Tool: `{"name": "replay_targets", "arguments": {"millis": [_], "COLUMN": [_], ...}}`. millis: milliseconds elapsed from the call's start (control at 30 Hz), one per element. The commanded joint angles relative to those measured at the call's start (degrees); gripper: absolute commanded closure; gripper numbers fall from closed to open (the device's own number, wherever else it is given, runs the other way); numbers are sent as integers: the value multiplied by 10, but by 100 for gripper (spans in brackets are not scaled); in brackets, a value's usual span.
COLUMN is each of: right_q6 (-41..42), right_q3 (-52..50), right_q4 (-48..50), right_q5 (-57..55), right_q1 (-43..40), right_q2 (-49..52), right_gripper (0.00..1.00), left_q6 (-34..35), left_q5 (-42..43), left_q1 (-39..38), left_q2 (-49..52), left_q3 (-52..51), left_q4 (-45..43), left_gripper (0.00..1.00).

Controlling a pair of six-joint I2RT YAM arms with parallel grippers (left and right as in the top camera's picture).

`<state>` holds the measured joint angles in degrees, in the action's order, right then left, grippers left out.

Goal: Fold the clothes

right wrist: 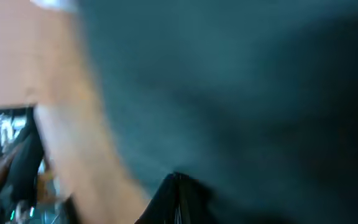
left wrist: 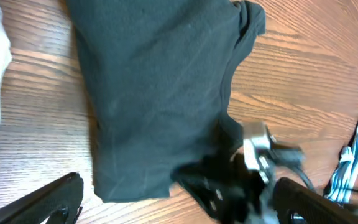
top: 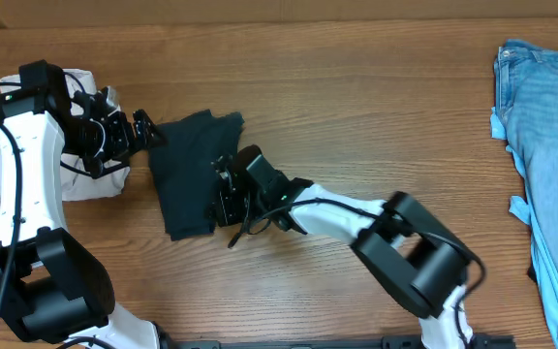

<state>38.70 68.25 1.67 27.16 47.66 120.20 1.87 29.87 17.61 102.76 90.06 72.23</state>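
Overhead view: the black short-sleeved cotton T-shirt point(top: 187, 165) lies on the wooden table point(top: 356, 97), left of centre. It is already gathered into a compact oblong, plain black side up, with a loose flap at its far right corner. The left claw point(top: 146, 129) hovers just beside the shirt's far left corner, over the edge of a pale crumpled cloth point(top: 100, 182). The right claw point(top: 226, 194) sits on the shirt's right edge. Light-blue denim jeans point(top: 550, 145) lie well apart at the far right.

Left wrist view: the left claw's fingers point(left wrist: 55, 199) stand spread wide with nothing between them. The shirt's near edge looks fairly straight, while the flap at the top right is rumpled.

Right wrist view: this picture is badly blurred. The right claw's fingers point(right wrist: 176, 196) are pressed together against dark cloth, but whether any fabric is caught between them I cannot tell.

The step in hand is probably tidying or making one more fold. To do it well, the left claw should come down squarely on the corner and take every layer, not only the top one. It should lift low and carry the edge straight across. The right claw would best hold the crease steady, then tuck in the loose flap.
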Motion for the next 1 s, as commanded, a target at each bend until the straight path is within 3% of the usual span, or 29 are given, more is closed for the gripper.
{"name": "replay_targets", "arguments": {"millis": [0,67,233,400,467,533,600,667,700,767,967], "right_q6": [50,51,59,-44,-104,-141,-187,-221,-242,-237,-173], "right_q3": [3,4,45,111,142,164,188,198,199,197,150], "right_q4": [-1,-55,-351,-480,-497,-510,-524,-521,-506,-488,-402], "right_q5": [-87,-122,-195,-312,-315,-293,-214,-122,-35,53,58], "right_q1": [-6,-8,-95,-192,-221,-233,-238,-238,-236,-226,-147], "right_q2": [26,30,12,-32,-39,-49,-69,-99,-119,-118,-41], "right_gripper": [96,96,96,96,95,85,76,75,75,88,96], "left_q6": [-17,-18,-20,-37,-59,-86,-92,-91,-77,-46,-18], "left_q5": [17,17,17,11,11,-4,-9,-9,-9,14,13], "left_q1": [0,0,0,0,-1,-8,-27,-49,-54,-54,-56], "left_q2": [-13,-13,-13,-12,-12,-10,1,14,19,24,29], "left_q3": [10,10,10,10,10,3,-23,-66,-92,-155,-236], "left_q4": [9,11,8,6,4,3,-6,-40,-66,-134,-220], "left_gripper": [0,0,0,0,0,0,0,0,0,0,0]}}
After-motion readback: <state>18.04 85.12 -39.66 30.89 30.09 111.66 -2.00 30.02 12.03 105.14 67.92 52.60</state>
